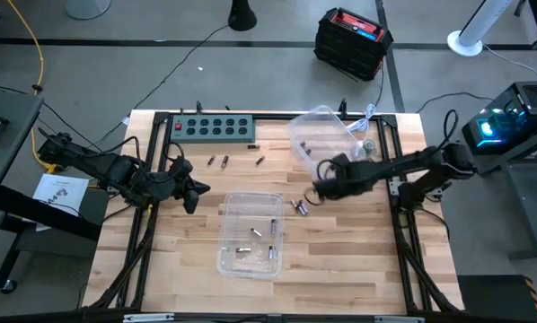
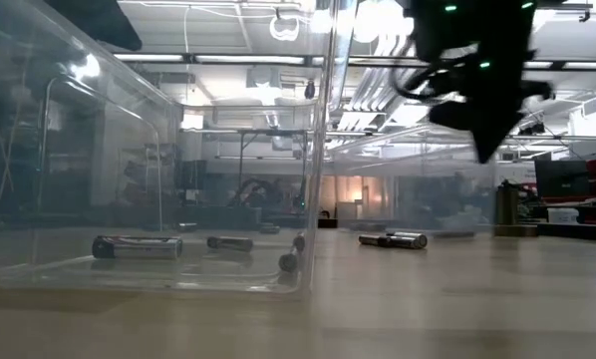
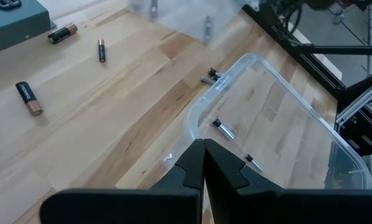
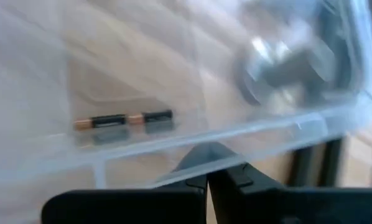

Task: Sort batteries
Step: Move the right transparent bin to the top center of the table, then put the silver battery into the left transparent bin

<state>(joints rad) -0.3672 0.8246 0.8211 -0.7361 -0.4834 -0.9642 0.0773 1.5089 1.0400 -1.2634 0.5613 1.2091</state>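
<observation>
Loose batteries lie on the wooden table: four near the power strip, and a pair (image 1: 298, 206) right of the near clear bin (image 1: 225, 215). That bin holds several batteries (image 1: 257, 233). The far clear bin (image 1: 315, 113) holds two dark, copper-ended batteries (image 4: 124, 121), and a round metal disc (image 4: 285, 65) lies just right of it. My left gripper (image 1: 194, 195) hovers shut left of the near bin, above the table. My right gripper (image 1: 317, 190) is shut, above the table between the two bins, close to the loose pair; its wrist view looks into the far bin.
A grey power strip (image 1: 215, 127) lies along the far edge. Black frame rails run along the table's left and right sides. Bare wood shows at the near edge and right of the near bin. Cables and a black case sit on the floor beyond.
</observation>
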